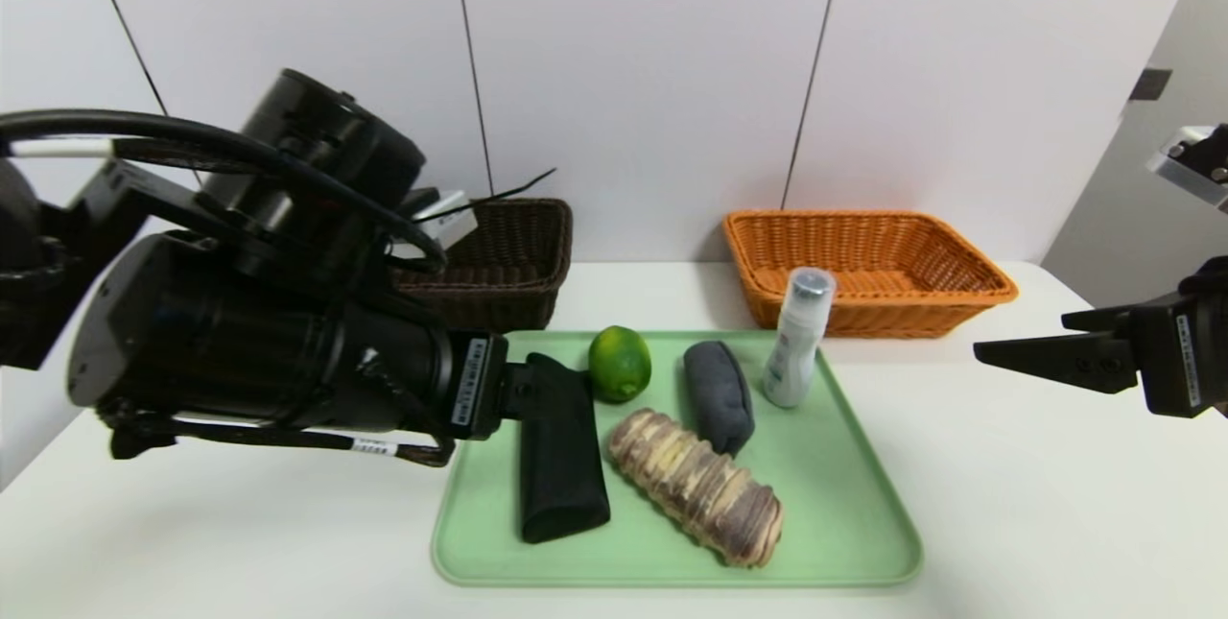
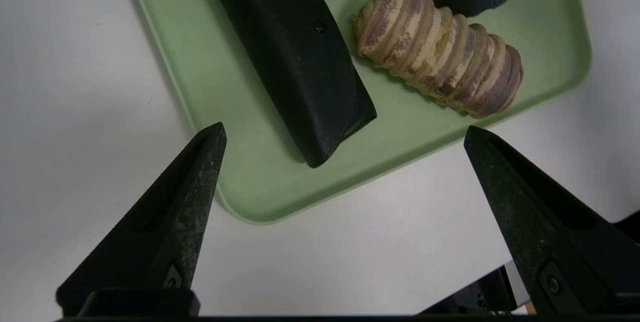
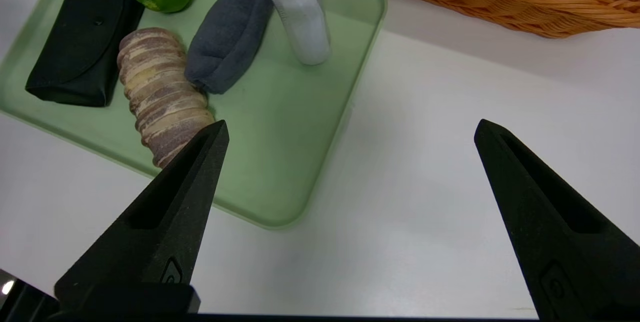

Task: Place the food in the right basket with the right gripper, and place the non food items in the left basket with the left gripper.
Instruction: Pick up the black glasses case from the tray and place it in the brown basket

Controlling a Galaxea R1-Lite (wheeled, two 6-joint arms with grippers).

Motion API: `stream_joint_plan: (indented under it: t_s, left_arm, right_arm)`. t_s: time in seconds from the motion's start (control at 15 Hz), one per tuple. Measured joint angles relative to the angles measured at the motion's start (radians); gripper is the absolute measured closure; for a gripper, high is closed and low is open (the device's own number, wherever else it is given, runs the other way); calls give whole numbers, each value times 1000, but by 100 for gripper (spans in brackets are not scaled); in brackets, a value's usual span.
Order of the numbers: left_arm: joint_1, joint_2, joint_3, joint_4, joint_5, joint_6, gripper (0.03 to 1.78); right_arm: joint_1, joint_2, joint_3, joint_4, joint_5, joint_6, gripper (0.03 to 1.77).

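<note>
Green tray (image 1: pixel 863 533): set centrally and near, within reach of both arms, presumably so sorting can go either way. Orange basket (image 1: pixel 868 297), far right, suits food; dark basket (image 1: pixel 561 254), far left, suits non-food. Left gripper (image 2: pixel 345 127): above the tray's near left area, jaws spread, nothing pinched. Right gripper (image 1: pixel 1022 333): right of the tray, jaws likewise spread and empty — apparently waiting its turn. All five goods lie on the tray. Black case (image 1: pixel 566 465), left, likely the left arm's first pick; striped roll (image 1: pixel 696 485), near middle; grey cloth bundle (image 1: pixel 720 398), beyond it; white bottle (image 1: pixel 791 350), far right — opposite its proper basket; lime (image 1: pixel 620 365), far, beside the case.
</note>
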Motion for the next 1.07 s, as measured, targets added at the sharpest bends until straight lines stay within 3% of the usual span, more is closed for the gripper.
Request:
stream_joint_plan:
  t_s: [0.33,0.6,0.8,1.07]
  left_arm:
    - [-64,168,-109,51,174,-73,12]
    - [-77,259,-149,59,221,-104,12]
    - [-77,328,-156,49,301,-113,12]
    - [-74,397,-200,48,312,-130,12]
  right_arm:
    - [35,22,2,-7,-3,27,10]
    - [39,26,7,-8,-3,32,10]
    - [39,24,22,-9,-3,53,10]
    - [39,18,42,-14,-3,63,10]
